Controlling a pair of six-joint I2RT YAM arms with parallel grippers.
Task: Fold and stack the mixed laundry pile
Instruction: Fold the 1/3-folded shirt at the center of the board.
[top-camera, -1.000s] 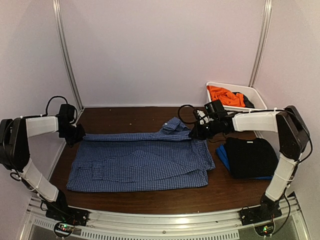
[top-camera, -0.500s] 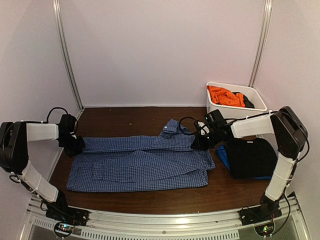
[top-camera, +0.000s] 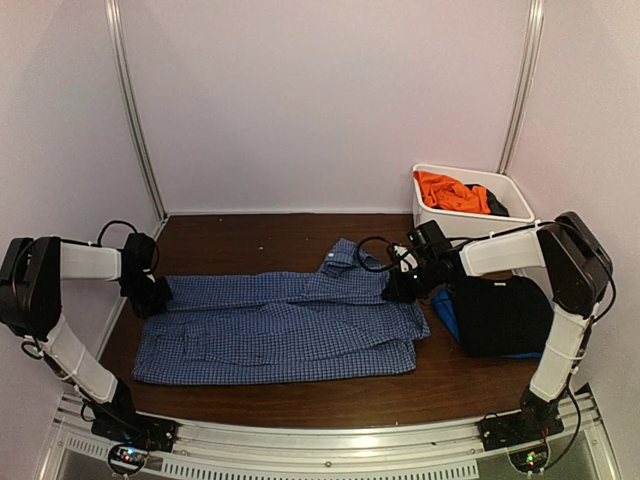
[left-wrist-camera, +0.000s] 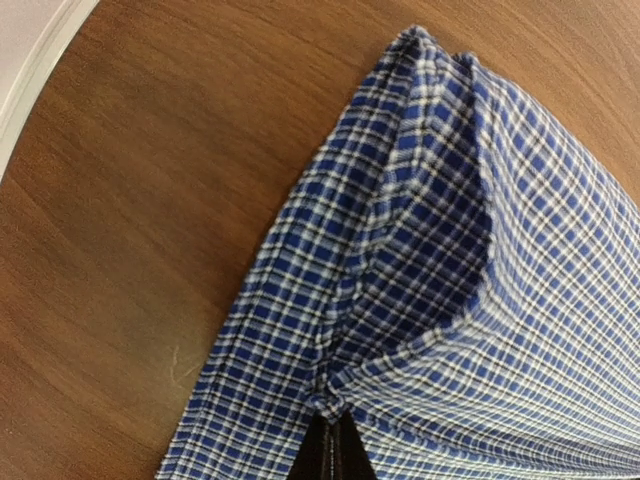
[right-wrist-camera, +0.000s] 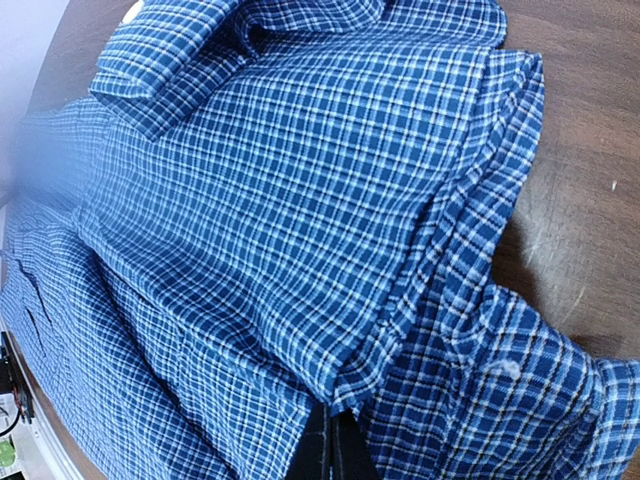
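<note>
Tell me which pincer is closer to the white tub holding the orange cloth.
Right. The right pincer grips the checked shirt at the end nearest the white tub; the left pincer grips the opposite, far end.

The dark brown wooden table is carrying three loads right now. A blue-and-white small-check collared shirt is lying spread across its middle, collar sitting at the far edge. Just to the right, a folded blue cloth piece is resting on the wood beneath a folded black garment. A white rectangular plastic tub is standing in the far right corner.
</note>
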